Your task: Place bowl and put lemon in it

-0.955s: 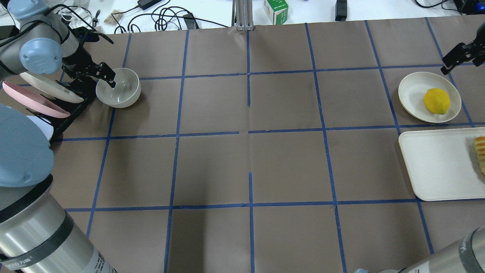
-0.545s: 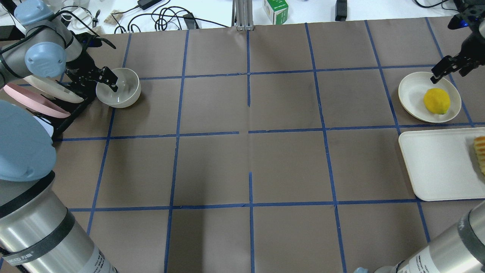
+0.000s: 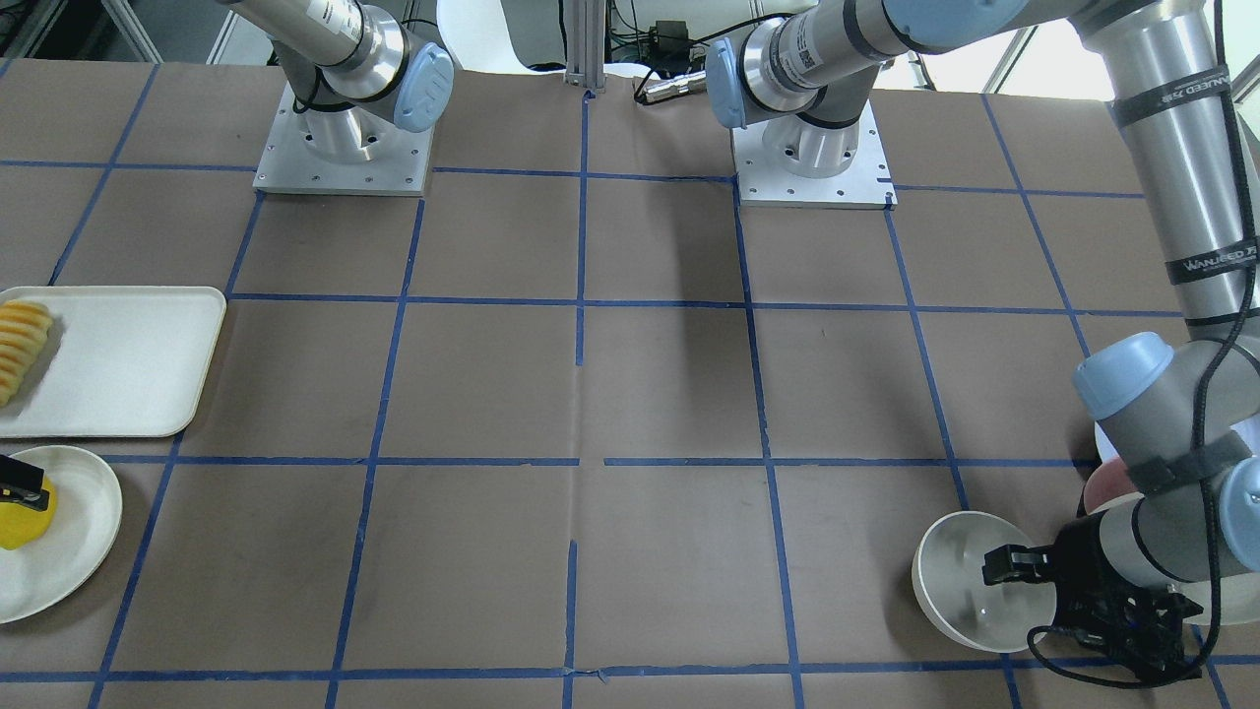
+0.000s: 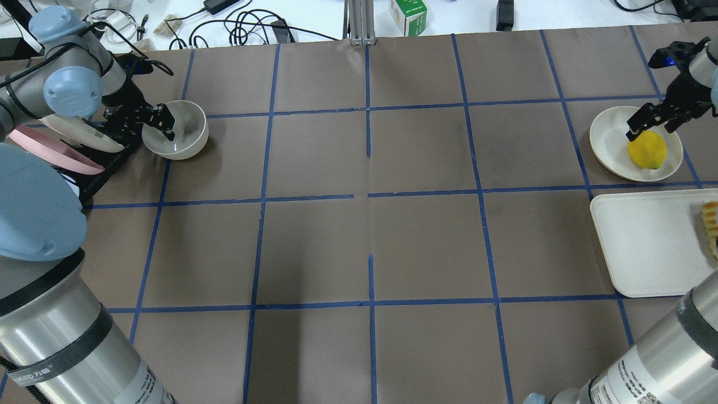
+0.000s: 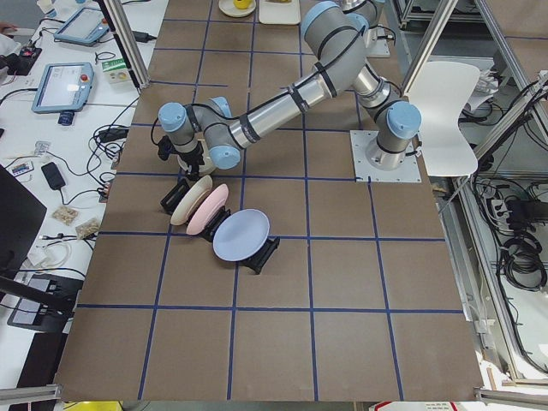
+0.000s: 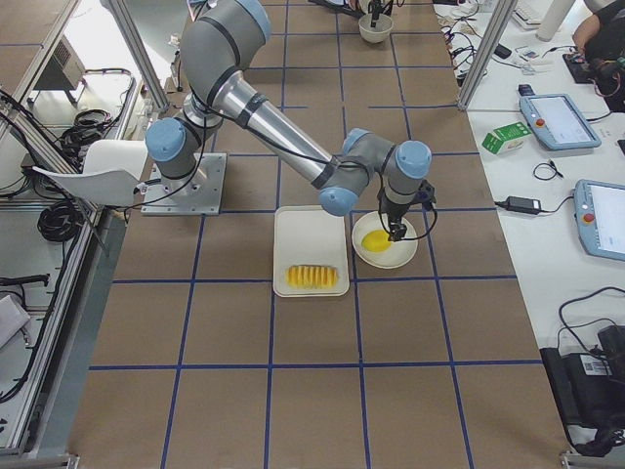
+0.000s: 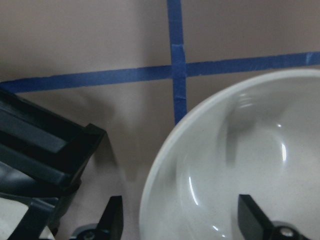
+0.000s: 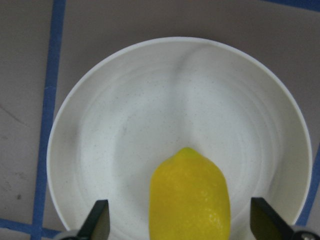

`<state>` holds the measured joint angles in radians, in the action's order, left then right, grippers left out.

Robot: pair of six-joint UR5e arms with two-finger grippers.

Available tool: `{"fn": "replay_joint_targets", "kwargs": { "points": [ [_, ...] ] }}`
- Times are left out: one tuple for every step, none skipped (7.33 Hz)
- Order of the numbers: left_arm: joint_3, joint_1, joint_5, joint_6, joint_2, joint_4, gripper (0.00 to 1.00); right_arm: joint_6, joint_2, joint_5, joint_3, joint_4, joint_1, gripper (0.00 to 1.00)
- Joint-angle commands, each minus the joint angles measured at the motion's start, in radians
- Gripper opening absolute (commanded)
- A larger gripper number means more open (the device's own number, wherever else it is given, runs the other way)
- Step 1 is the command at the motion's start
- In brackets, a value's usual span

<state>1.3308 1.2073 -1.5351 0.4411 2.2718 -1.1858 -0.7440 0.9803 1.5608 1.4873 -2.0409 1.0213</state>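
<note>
The brown paper-covered table (image 4: 370, 241), taped into a blue grid, takes up most of what I can see, with the two arms working at opposite ends of it. On the robot's right side lies a white rectangular tray (image 4: 645, 247) with a ridged, sliced orange-yellow piece (image 4: 710, 224) at its outer edge. Over on the left stands a black rack (image 4: 109, 160) holding pastel plates on edge. Beyond the tray is a shallow white plate (image 4: 608, 140). The bowl (image 4: 189, 141) sits upright on the paper just beside the rack, well apart from the plate. The left gripper (image 7: 180, 222) hangs over the bowl's rack-side rim, spread wide, one finger inside the bowl and the other outside, neither pressing the wall. The lemon (image 8: 190, 200) rests on the shallow plate, off-centre. The right gripper (image 4: 650, 127) is low over it, fingers parted to either side of the fruit with a gap on both sides
</note>
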Motion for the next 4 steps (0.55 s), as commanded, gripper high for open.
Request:
{"fn": "replay_joint_targets", "kwargs": {
  "points": [
    [-0.008,0.000,-0.003,0.001,-0.001,0.002,0.00,0.003,-0.048,0.013,0.022,-0.056,-0.004,0.96],
    [-0.031,0.000,-0.003,-0.001,0.000,0.006,0.00,0.003,-0.049,0.016,0.027,-0.067,-0.004,0.83],
    [-0.035,0.000,0.001,-0.002,-0.005,0.002,0.00,0.011,-0.048,0.025,0.022,-0.067,-0.004,0.48],
    [-0.035,0.020,0.006,-0.015,-0.032,-0.012,0.00,0.015,-0.046,0.042,0.024,-0.064,-0.004,0.39]
  ]
}}
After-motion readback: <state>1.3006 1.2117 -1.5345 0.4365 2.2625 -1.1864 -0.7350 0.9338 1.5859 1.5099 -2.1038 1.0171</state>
